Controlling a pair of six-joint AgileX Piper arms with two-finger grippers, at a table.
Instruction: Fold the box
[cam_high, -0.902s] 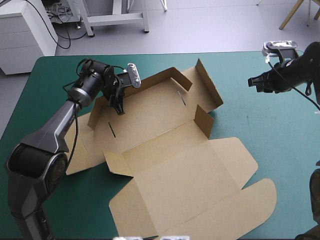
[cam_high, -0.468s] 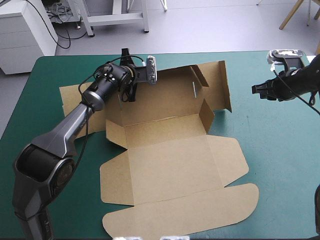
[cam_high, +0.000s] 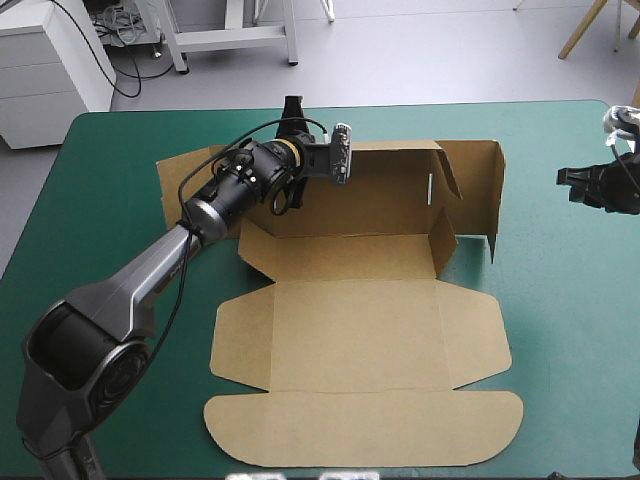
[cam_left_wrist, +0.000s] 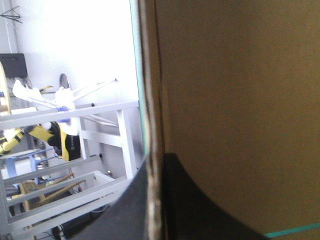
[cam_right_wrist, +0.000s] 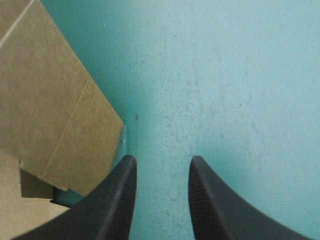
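Observation:
The brown box (cam_high: 350, 330) lies opened out on the teal-green cover, its back wall (cam_high: 380, 195) standing upright along the far side. My left gripper (cam_high: 283, 195) pinches that wall's top edge near its left end. In the left wrist view the board (cam_left_wrist: 240, 100) fills the right side and its edge runs down between the nearly closed black fingers (cam_left_wrist: 180, 200). My right gripper (cam_high: 575, 187) hovers near the table's right edge, apart from the box. Its fingers (cam_right_wrist: 120, 200) stand apart over bare cover, with a box flap (cam_right_wrist: 50, 115) off to one side.
The box's right end flap (cam_high: 490, 190) stands upright, facing my right gripper. The rounded lid panel (cam_high: 365, 430) lies flat close to the table's front edge. Bare teal-green cover (cam_high: 570, 320) stretches to the right of the box.
The box has swung round and slid right until it sits square to the table. My left gripper travelled right with the back wall. My right gripper drew back toward the right edge.

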